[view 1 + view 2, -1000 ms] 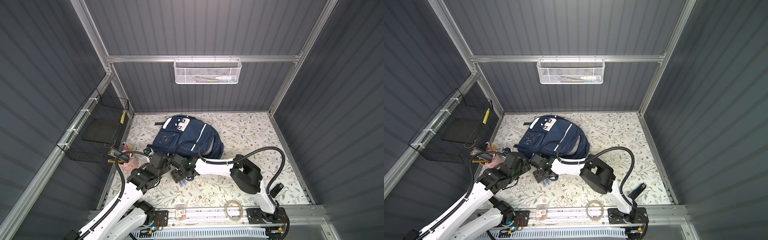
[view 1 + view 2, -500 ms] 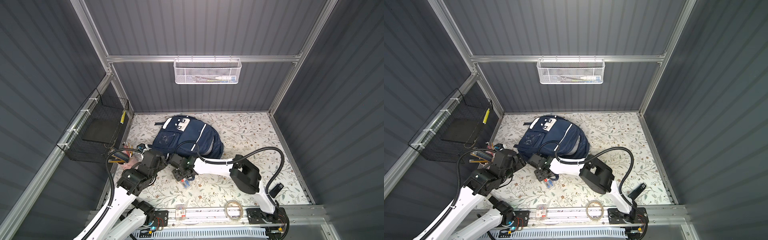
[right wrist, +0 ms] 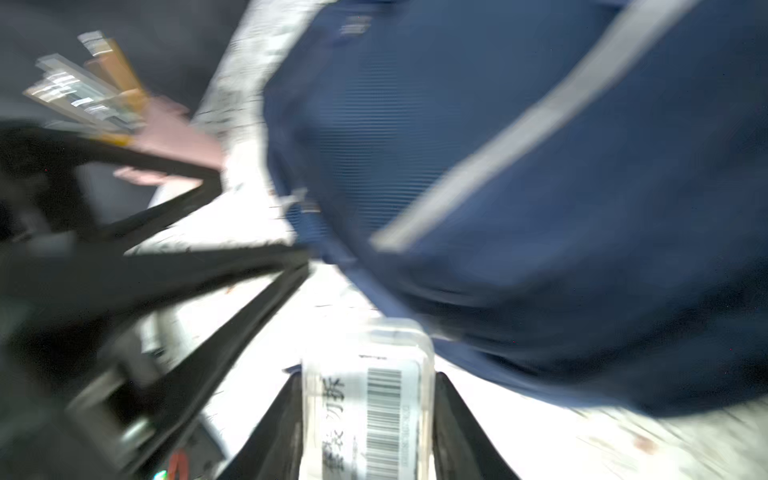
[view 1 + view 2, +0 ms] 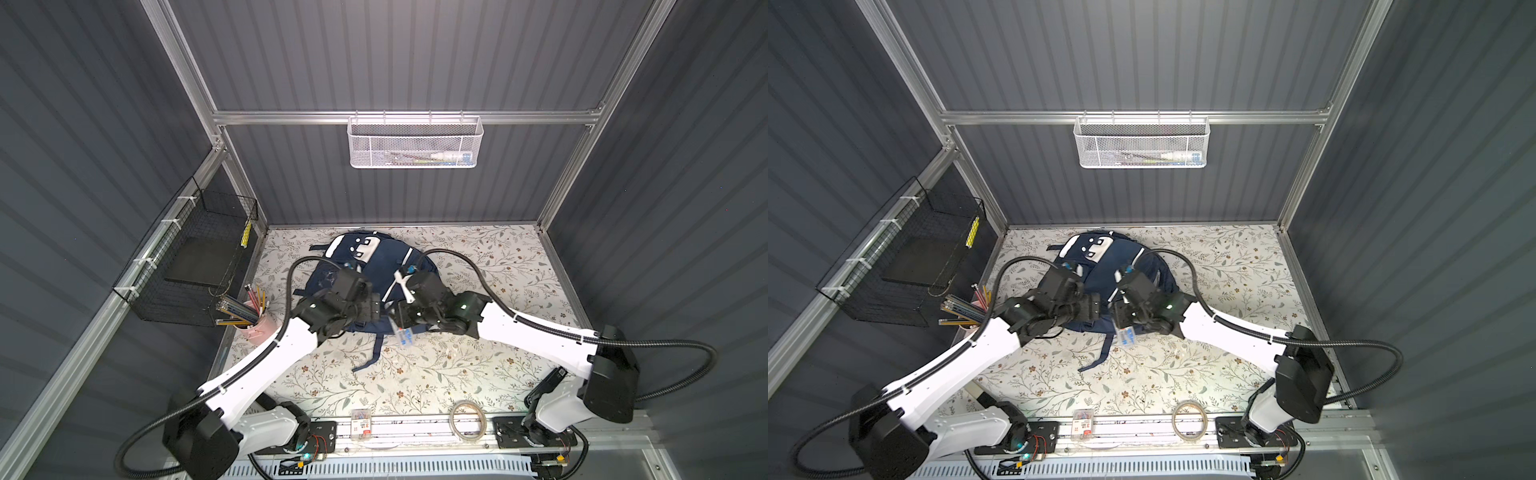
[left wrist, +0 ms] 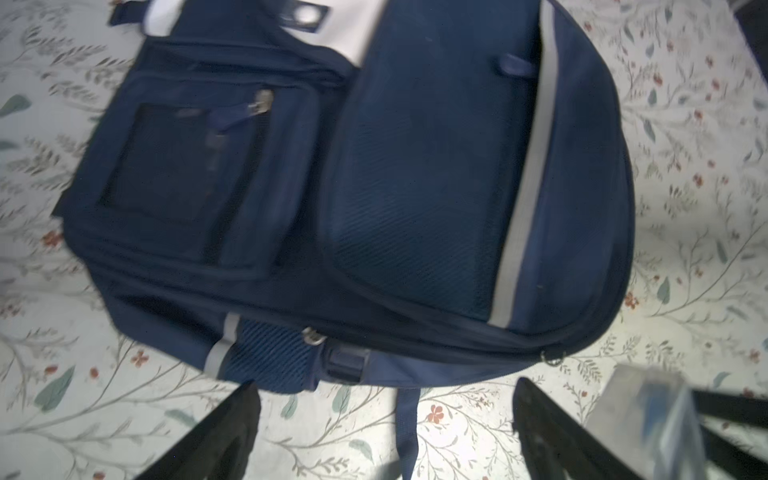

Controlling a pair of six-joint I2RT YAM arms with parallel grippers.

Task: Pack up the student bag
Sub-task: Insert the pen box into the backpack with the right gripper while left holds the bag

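The student bag (image 4: pixel 384 259) (image 4: pixel 1100 266) lies flat on the floral mat in both top views, navy with white stripes and a white patch at its far end. My right gripper (image 3: pixel 365 415) (image 4: pixel 400 322) is shut on a small clear plastic box with a barcode label (image 3: pixel 368 411) (image 4: pixel 404 336) and holds it just off the bag's near edge. My left gripper (image 5: pixel 386 419) (image 4: pixel 374 311) stands open beside it, over the bag's near edge, with nothing between its fingers. The bag's zippers (image 5: pixel 259 102) look closed.
A pink cup of pencils (image 4: pixel 255 322) stands at the left of the mat, below a black wire basket (image 4: pixel 195 266). A white mesh basket (image 4: pixel 415 145) hangs on the back wall. A tape roll (image 4: pixel 468 419) and a small box (image 4: pixel 360 424) lie on the front rail.
My right gripper has closed on the clear box, lifted it and swung right, away from the left side. My left gripper has opened wider and moved right to the bag's near edge.
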